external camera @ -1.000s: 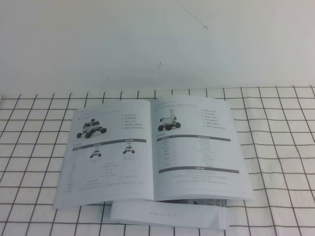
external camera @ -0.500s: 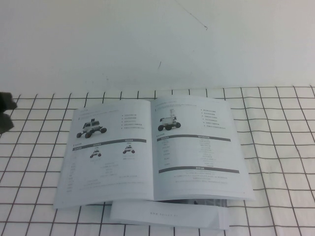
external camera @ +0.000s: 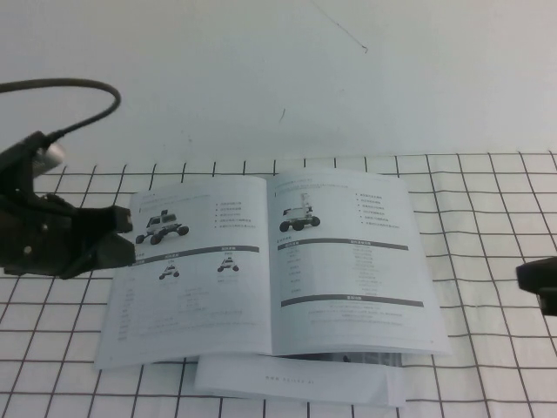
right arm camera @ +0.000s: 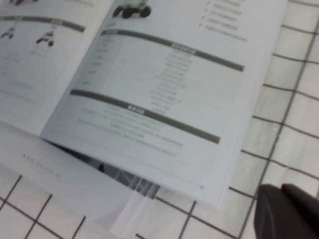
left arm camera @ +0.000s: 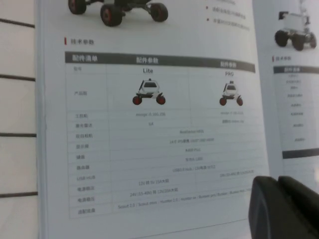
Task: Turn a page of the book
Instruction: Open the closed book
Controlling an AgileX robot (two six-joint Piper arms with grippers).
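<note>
Lying open on gridded bench [external camera: 487, 287], book [external camera: 265, 261] sits between both arms. Left tool [external camera: 117, 233] hovers at book's left edge, fingers closed, holding nothing. Right tool [external camera: 540, 280] waits well right of page [external camera: 348, 261]; its fingers are closed. Plain booklet [external camera: 296, 379] underneath.

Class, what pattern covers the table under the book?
A white cloth with a black grid, clearest in the high view, under the book.
</note>
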